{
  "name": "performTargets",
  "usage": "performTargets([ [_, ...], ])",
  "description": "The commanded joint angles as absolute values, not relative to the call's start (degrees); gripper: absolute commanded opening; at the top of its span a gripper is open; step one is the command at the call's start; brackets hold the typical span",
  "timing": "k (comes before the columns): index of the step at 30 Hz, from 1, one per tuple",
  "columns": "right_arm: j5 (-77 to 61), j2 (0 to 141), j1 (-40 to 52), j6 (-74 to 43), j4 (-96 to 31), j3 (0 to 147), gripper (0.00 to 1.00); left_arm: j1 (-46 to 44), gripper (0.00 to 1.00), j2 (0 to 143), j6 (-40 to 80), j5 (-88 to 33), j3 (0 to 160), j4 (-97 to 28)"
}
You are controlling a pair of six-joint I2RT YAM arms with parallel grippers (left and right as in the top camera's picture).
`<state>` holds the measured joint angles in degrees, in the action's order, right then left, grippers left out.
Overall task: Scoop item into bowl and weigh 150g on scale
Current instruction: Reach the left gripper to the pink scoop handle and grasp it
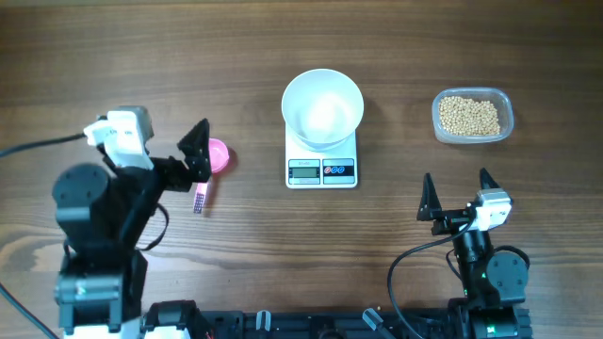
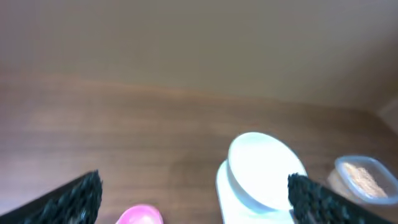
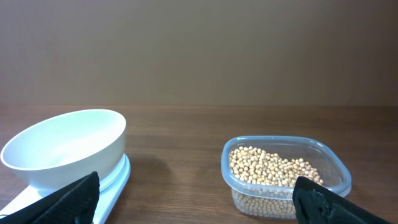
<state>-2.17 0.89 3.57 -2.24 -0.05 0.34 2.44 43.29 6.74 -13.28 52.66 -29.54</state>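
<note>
1. Overhead view is showing the left tool standing fully released and grasping nothing. The pink scoop is lying on the worktop just beside its fingertips, at 9 o'clock from the scale.
2. The bowl is sitting on the scale and is looking empty. The beans are resting in the clear tub at 3 o'clock from the bowl, well apart from it.
3. The right tool is likewise hanging released and empty, at 4 o'clock from the scale and 6 o'clock from the tub.
4. The step in hand is judged to be the pick-up of the scoop by the left tool; no beans are showing in the bowl, so the weighing is only beginning.
5. The scoop's handle is running from the pink cup toward 7 o'clock. A sound grasp is calling for the fingers to be straddling the handle crosswise, not the cup.
6. The left wrist view is showing the scoop at the bottom edge, nearer the left-hand finger. Centring it between the fingers before closing is advisable.
7. The handle is lying flat and looking thin, so it is likely to be skidding if one finger is touching first. Descending squarely and closing slowly is reducing that risk.
</note>
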Motion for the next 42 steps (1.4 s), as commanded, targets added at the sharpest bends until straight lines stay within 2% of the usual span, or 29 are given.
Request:
performTargets([
  [1,-3.1,0.3,3.8,-1.7,0.0,0.3,1.00,2.9,1.00,51.9,8.7,-0.9,67.1,-45.7],
  [3,-3.1,0.3,3.8,-1.6,0.0,0.3,1.00,2.9,1.00,58.0,14.1,3.3,74.3,-55.5],
  [6,-3.1,0.3,3.8,-1.7,0.0,0.3,1.00,2.9,1.00,68.7,17.0,0.5,83.6,-67.3],
  [10,-3.1,0.3,3.8,-1.7,0.0,0.3,1.00,2.9,1.00,76.5,17.0,-6.3,84.1,-69.5],
  [19,-3.1,0.3,3.8,-1.7,0.0,0.3,1.00,6.2,1.00,91.6,13.5,-5.9,83.4,-82.7],
  [30,-3.1,0.3,3.8,-1.7,0.0,0.3,1.00,17.7,1.00,92.8,-0.7,-27.4,68.4,-70.0],
  [39,-3.1,0.3,3.8,-1.7,0.0,0.3,1.00,20.5,1.00,94.0,-1.1,-29.4,56.0,-54.5],
  [42,-3.1,0.3,3.8,-1.7,0.0,0.3,1.00,20.5,1.00,96.1,-2.2,-33.8,55.3,-51.8],
])
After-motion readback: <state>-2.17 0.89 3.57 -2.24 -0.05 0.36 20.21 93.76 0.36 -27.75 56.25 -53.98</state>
